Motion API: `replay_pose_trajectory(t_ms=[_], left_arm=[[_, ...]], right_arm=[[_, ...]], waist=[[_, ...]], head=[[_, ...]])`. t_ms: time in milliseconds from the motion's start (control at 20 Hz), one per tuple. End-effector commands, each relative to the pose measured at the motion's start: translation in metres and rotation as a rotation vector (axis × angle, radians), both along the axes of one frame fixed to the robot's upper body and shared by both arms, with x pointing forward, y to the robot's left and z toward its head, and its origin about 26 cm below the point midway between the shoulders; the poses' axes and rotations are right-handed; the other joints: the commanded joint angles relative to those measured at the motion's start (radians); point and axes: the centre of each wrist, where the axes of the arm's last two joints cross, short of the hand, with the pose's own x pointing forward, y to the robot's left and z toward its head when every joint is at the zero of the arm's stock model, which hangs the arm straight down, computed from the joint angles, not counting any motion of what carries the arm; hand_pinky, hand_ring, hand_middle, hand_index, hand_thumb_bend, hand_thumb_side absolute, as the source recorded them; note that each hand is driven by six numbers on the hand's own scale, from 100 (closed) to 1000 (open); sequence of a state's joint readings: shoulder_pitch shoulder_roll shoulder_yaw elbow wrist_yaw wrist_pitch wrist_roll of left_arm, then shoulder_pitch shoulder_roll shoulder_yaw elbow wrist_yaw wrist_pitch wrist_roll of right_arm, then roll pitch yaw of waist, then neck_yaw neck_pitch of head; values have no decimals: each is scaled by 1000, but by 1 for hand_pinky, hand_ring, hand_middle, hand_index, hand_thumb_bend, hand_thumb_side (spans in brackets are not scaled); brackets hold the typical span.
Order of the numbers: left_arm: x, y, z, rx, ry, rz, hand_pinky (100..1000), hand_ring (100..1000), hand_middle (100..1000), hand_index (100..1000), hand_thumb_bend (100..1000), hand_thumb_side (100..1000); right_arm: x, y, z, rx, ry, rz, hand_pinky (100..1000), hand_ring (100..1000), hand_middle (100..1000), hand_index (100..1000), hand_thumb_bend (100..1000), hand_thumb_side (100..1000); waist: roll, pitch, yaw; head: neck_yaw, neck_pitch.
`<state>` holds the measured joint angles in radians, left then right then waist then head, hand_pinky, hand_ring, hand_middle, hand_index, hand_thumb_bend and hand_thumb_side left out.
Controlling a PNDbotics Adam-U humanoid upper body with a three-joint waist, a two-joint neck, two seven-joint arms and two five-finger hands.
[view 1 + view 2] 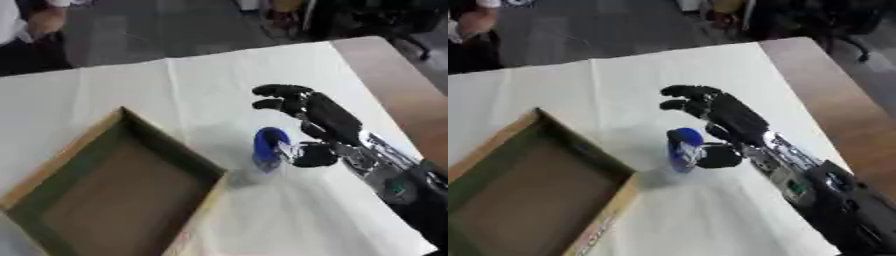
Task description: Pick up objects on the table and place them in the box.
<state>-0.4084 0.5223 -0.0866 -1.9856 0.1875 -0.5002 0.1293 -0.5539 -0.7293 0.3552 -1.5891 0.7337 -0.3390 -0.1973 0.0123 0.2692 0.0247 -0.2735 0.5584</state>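
Looking down through the left eye view, we find our right hand [319,122] reaching in from the right over the white-covered tabletop [245,80], its fingers spread wide and curved above a small blue object [269,148], the thumb reaching in front of that object. Nothing is gripped yet, as far as we can tell. The blue object stands upright near the corner of the open box [114,190], which lies to its left and appears empty. Our left hand shows nowhere. Turning to the right eye view, we see the same blue object [682,149] with a rounded top, perhaps a small bottle or cup. We judge it light, rigid and easily tipped, so we should close thumb and fingers around its middle, not its top.
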Motion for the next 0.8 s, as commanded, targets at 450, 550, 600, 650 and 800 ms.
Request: replay_pose_trajectory(t_ms=[450, 550, 600, 650, 800], left_arm=[[-1, -5, 11, 6, -41, -23, 589, 766, 973, 873, 100, 808], [-1, -5, 12, 5, -42, -25, 589, 766, 974, 874, 100, 808], [-1, -5, 12, 5, -42, -25, 589, 766, 974, 874, 100, 808], [-1, -5, 12, 5, -42, -26, 590, 766, 974, 874, 100, 808], [-1, -5, 12, 6, -42, -26, 589, 766, 974, 874, 100, 808]], right_arm=[[6, -2, 5, -38, -29, -4, 766, 823, 867, 855, 155, 975], [7, -2, 4, -43, -29, -6, 768, 823, 868, 855, 155, 976], [7, -2, 4, -45, -28, -8, 768, 823, 868, 855, 155, 976], [7, -3, 3, -46, -27, -9, 769, 823, 868, 855, 154, 978], [8, -3, 1, -52, -24, -9, 769, 823, 868, 855, 150, 979]], waist=[[5, 1, 10], [6, 3, 11], [6, 3, 11], [6, 3, 12], [5, 4, 11]], head=[[-11, -27], [-11, -29], [-10, -30], [-9, -31], [-6, -34]])
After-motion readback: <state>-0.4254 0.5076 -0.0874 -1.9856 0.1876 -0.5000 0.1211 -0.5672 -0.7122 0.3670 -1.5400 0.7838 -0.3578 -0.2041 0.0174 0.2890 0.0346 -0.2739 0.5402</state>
